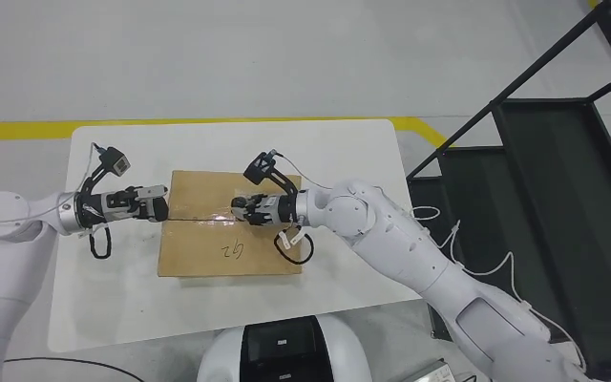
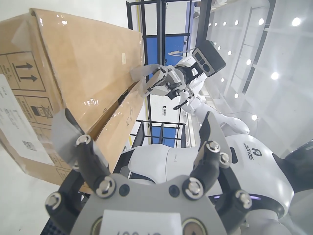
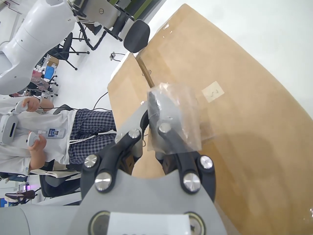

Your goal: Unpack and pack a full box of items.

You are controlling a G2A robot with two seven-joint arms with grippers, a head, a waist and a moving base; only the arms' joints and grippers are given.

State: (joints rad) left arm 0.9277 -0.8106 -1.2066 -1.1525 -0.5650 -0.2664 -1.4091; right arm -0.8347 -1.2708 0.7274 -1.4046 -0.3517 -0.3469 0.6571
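A brown cardboard box (image 1: 229, 253) sat closed in the middle of the white table (image 1: 115, 286), right gripper (image 3: 151, 103) clamped on clear sealing tape (image 3: 178, 108) at its top seam, left gripper (image 2: 134, 123) spread empty beside it; unpacking seemed barely begun.

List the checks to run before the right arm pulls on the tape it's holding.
1. Grip: right gripper shut on the clear tape: ok.
2. Other arm: left gripper open at the end of the cardboard box: ok.
3. Bracing: left gripper touching the box: cannot tell.
4. Tape cleared from the seam: not ok; a glossy strip runs between the grippers.
5. Box flat on the white table: ok.
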